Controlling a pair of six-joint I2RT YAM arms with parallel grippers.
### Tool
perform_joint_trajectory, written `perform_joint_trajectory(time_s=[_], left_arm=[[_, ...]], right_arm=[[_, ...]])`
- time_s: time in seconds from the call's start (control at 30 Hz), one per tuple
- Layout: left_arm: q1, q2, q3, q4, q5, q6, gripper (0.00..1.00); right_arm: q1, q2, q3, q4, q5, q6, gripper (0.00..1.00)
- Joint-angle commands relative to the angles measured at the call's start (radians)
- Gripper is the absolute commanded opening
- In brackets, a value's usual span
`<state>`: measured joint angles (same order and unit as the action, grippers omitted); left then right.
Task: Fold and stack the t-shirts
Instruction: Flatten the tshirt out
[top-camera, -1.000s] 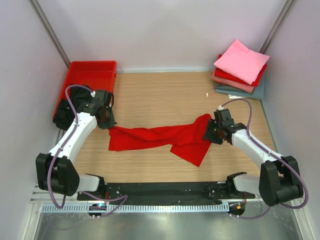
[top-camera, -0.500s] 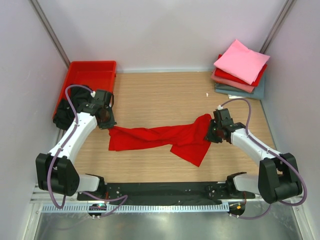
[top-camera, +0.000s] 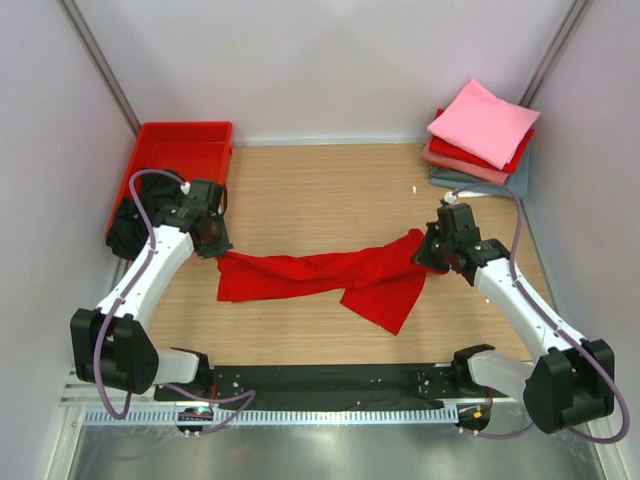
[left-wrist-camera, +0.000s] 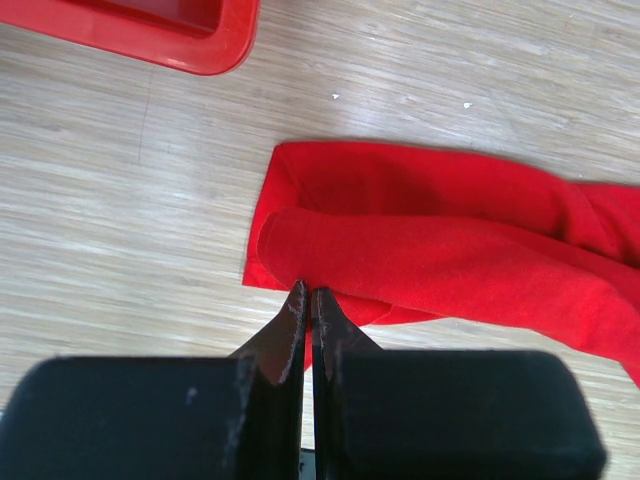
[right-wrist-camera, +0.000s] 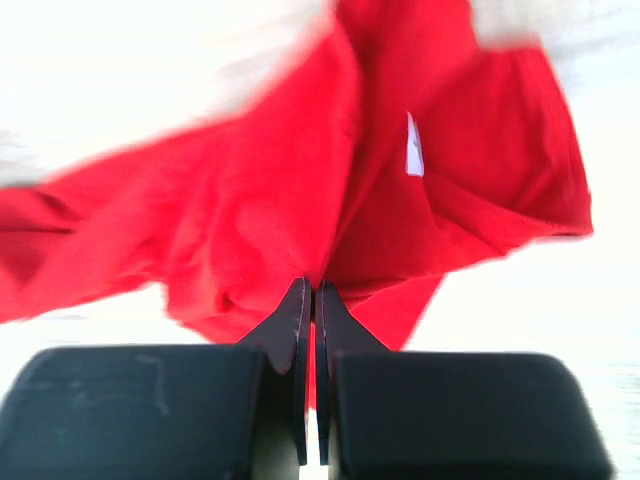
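A bright red t-shirt (top-camera: 330, 275) lies stretched and bunched across the middle of the table. My left gripper (top-camera: 222, 252) is shut on its left edge (left-wrist-camera: 300, 280). My right gripper (top-camera: 425, 255) is shut on its right end and holds it raised off the table; the right wrist view shows the cloth (right-wrist-camera: 300, 200) hanging from the jaws with its white neck label (right-wrist-camera: 413, 157). A black t-shirt (top-camera: 125, 228) lies at the near end of the red tray, mostly behind my left arm. Folded shirts are stacked at the back right, pink (top-camera: 483, 122) on top.
The rigid red plastic tray (top-camera: 180, 150) stands at the back left; its corner shows in the left wrist view (left-wrist-camera: 200, 50). The stack rests on a grey-blue shirt (top-camera: 480, 182) against the right wall. A small white speck (top-camera: 414, 188) lies on the wood.
My right gripper has lifted and moved slightly back and right with the shirt's right end, pulling the cloth tauter. My left gripper has stayed in place.
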<state>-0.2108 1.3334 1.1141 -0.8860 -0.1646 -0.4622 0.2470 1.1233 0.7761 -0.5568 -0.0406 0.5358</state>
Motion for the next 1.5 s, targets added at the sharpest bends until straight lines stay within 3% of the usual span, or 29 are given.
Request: perform_joint_trajectory(time_s=[0.0,0.27,0.63,0.77,0.9,0.97,1.1,1.2,1.23,1.33,1.47], left_arm=[[0.004,-0.056,-0.002,0.041,-0.015,0.014,0.00],[-0.015,-0.181,0.081,0.022,0.017,0.000,0.00],[-0.022,-0.427,0.387,-0.063,0.141,0.008,0.00],[-0.022,-0.418,0.418,-0.083,0.160,-0.003,0.00],[-0.022,-0.361,0.276,-0.049,0.158,-0.016,0.00],[-0.022,-0.289,0.209,-0.018,0.123,-0.016,0.00],[-0.024,-0.113,0.104,0.031,0.076,0.016,0.00],[-0.022,-0.048,0.072,0.045,0.062,0.040,0.00],[-0.022,-0.046,0.066,0.050,0.062,0.040,0.00],[-0.022,-0.071,0.030,0.084,0.050,0.040,0.00],[-0.021,-0.086,0.012,0.087,0.040,0.043,0.00]], right_arm=[[0.005,-0.056,0.138,-0.069,-0.013,-0.011,0.02],[0.005,-0.091,0.382,-0.241,0.005,-0.072,0.01],[0.005,-0.174,0.741,-0.436,0.123,-0.094,0.01],[0.005,-0.169,0.686,-0.430,0.137,-0.080,0.01],[0.002,-0.097,0.501,-0.316,0.110,-0.068,0.01],[-0.003,0.008,0.414,-0.218,0.101,-0.065,0.01],[-0.011,0.245,0.423,-0.138,0.082,-0.086,0.01],[0.015,0.253,0.456,-0.155,0.080,-0.102,0.52],[0.037,0.228,0.440,-0.158,0.108,-0.100,0.74],[0.103,0.113,0.384,-0.195,0.150,-0.077,0.81],[0.240,0.000,0.206,-0.167,0.116,0.004,0.73]])
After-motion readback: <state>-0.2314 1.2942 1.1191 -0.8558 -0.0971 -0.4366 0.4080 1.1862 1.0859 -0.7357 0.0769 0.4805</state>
